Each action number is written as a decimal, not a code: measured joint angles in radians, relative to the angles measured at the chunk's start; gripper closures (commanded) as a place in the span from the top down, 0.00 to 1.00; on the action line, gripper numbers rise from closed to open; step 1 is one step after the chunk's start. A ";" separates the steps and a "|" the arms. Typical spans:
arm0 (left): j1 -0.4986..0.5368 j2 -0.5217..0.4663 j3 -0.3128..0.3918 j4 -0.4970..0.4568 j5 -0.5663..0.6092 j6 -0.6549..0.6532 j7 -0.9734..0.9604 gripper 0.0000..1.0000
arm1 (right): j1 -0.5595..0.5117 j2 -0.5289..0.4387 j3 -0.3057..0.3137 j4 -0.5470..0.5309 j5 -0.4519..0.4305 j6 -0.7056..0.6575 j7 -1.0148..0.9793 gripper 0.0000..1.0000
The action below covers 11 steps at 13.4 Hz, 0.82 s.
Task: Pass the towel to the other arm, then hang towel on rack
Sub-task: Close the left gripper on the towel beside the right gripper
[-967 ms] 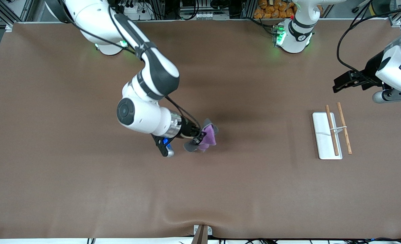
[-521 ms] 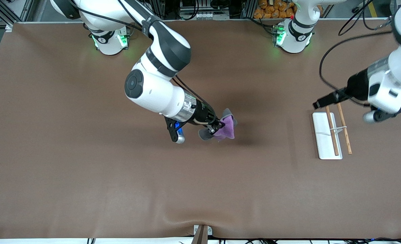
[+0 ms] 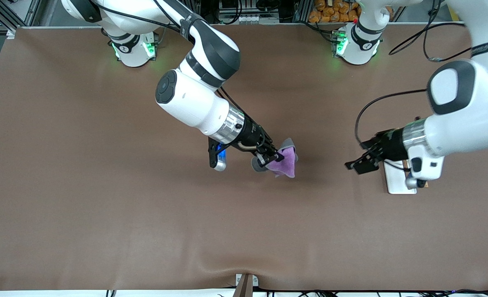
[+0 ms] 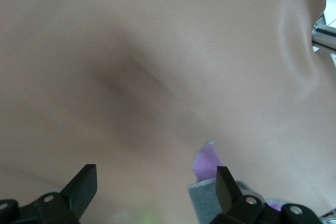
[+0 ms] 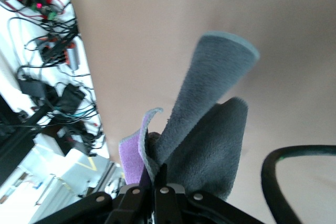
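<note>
Front view shows the towel [image 3: 286, 162] pinched between the closed fingers of the right gripper [image 3: 272, 158], up in the air over the middle of the table [image 3: 103, 206]. It hangs crumpled (purple face out, grey folds around). The left gripper [image 3: 361, 159] points at it, fingers spread wide, just beside the rack [image 3: 396, 181].

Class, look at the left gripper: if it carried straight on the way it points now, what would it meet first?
Most likely the towel pinched in the right gripper. The open left gripper points at it; height is hard to judge.
</note>
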<state>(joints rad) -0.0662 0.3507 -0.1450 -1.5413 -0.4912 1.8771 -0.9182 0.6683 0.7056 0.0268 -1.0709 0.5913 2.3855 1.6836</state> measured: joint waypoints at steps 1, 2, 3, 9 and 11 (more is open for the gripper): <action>-0.009 0.018 0.000 0.000 -0.035 0.032 -0.033 1.00 | 0.006 0.002 0.000 0.000 0.000 0.015 0.004 0.00; -0.016 0.034 0.000 0.000 -0.063 0.062 -0.066 1.00 | 0.012 0.003 0.000 0.000 0.000 0.022 0.010 0.00; -0.024 0.049 -0.001 0.001 -0.079 0.081 -0.092 1.00 | 0.014 0.004 0.000 0.000 0.000 0.026 0.014 0.00; -0.097 0.100 -0.003 0.001 -0.142 0.089 -0.156 1.00 | 0.015 0.011 0.000 0.000 0.000 0.060 0.016 0.00; -0.113 0.104 -0.003 -0.002 -0.144 0.088 -0.182 1.00 | 0.015 0.011 -0.003 0.000 0.000 0.060 0.016 0.00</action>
<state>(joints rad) -0.1791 0.4550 -0.1479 -1.5437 -0.6349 1.9655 -1.1004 0.6831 0.7168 0.0238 -1.0709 0.5911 2.4459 1.6998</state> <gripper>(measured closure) 0.000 0.969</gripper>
